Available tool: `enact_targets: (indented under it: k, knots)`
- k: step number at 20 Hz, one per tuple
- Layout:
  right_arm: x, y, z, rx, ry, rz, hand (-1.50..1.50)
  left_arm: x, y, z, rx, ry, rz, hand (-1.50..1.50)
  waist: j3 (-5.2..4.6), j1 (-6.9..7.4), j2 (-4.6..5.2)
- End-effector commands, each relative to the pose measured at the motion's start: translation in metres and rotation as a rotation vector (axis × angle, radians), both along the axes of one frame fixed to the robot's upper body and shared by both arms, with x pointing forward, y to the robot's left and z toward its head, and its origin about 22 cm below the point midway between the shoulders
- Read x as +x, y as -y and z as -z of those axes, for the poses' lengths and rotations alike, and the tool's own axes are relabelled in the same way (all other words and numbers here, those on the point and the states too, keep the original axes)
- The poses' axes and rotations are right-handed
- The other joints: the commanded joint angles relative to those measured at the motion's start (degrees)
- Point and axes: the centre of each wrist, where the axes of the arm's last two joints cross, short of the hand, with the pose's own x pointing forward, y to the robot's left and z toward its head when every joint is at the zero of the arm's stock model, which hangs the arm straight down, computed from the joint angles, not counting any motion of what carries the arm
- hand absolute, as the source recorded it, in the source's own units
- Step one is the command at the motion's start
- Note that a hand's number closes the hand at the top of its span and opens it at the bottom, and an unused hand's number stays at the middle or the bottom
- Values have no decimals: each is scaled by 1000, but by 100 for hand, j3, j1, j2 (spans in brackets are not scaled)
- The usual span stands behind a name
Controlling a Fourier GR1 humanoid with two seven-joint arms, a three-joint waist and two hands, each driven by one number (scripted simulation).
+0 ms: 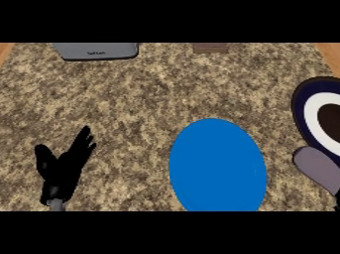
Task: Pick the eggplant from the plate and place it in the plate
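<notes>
One eggplant (pixel 317 167) shows, with two plates: blue plate (pixel 216 166), ringed plate (pixel 332 118)

Flat, even brightness covers the speckled counter (pixel 165 84); the blue plate (pixel 216 166) at five o'clock shows uniform colour and looks stretched tall.

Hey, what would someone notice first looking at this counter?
The bright blue plate, low in the middle, stands out first against the speckled counter. Next comes the dark ringed plate, cut off by the right edge, with the mauve eggplant just below it. The open left hand rests at lower left.
</notes>
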Motion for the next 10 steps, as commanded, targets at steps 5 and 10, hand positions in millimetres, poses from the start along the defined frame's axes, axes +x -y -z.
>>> enact_targets:
  k: [5, 10]
  knots:
    - [16, 89, 15, 46, 105, 245, 150, 16, 14, -3, -5, -8, 54, 0, -3, 265, 63]
    - [78, 137, -6, 28, 124, 253, 150, 12, 3, -1, 4, 4, 53, 0, -5, 356, 72]
